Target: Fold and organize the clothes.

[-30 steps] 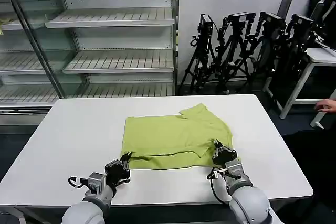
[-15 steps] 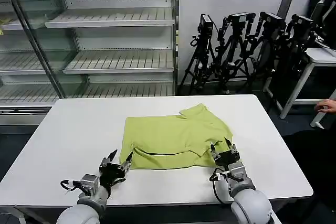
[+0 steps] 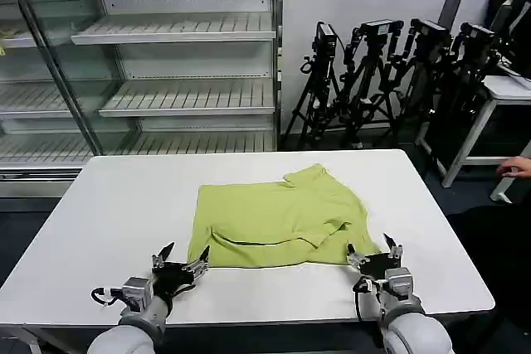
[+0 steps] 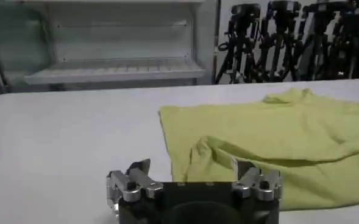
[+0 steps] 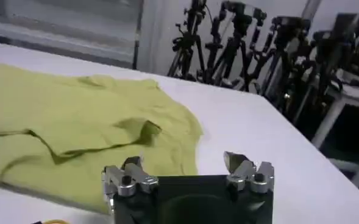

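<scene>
Fingers [image 3: 166, 250] spread wide on left gripper [image 3: 177, 259], nothing held; same on right gripper [image 3: 375, 252], fingers splayed, empty. Both low over the desk [image 3: 108, 213] near its front edge, left one just off the front-left corner of the lime T-shirt [image 3: 278, 217], right one just past its front-right corner, on bare desk. No contact with fabric at either side. T-shirt mid-desk, partly folded: front hem doubled back onto the body, a loose ridge along the fold, one sleeve sticking out toward the back edge. Plain side up, no print visible. Probably a pre-grasp pose before taking the front hem: wide-open so the cloth fits between the fingers. Fold not finished; gripping the front corners likely next. Risk: bunched ridge near the front-right corner snagging on regrasp.
</scene>
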### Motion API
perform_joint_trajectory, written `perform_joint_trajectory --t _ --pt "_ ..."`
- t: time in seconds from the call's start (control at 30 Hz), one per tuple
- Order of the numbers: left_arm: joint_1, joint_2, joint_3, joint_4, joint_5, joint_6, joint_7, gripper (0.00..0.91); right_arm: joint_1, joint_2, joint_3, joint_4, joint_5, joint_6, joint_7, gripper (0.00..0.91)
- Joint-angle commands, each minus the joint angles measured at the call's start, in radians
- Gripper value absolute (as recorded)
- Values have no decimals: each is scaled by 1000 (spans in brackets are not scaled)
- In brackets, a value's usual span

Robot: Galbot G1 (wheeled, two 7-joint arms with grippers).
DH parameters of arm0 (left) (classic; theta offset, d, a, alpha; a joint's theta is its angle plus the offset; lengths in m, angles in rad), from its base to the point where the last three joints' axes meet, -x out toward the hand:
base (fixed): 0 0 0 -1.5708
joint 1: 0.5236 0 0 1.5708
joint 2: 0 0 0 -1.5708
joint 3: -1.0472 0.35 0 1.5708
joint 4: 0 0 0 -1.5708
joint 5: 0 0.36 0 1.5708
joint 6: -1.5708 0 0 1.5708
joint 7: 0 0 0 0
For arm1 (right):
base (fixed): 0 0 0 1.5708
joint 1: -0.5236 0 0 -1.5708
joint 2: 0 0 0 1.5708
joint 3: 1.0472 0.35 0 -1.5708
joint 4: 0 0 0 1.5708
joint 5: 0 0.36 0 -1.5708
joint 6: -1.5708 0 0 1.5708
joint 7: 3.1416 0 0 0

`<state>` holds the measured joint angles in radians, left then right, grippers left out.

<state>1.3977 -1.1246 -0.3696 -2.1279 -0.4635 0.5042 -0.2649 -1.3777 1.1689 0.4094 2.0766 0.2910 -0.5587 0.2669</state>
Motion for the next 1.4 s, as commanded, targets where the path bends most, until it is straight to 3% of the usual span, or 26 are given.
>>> perform_joint_trajectory --t 0.03,0.1,0.17,0.83,1.4 --pt "-13 -3 15 26 1 2 -3 20 -19 0 30 -7 50 -21 14 312" --pt "-18 -7 22 41 5 2 -7 20 -29 0 23 -1 56 -20 7 50" --pt "-17 -9 29 48 4 1 -6 20 -36 2 15 3 60 -20 3 0" --pt "24 -6 30 20 19 26 -5 20 -51 10 14 32 66 -13 1 0" --pt "351 -39 -92 -238 64 24 -6 50 -285 -31 76 278 7 -18 1 0"
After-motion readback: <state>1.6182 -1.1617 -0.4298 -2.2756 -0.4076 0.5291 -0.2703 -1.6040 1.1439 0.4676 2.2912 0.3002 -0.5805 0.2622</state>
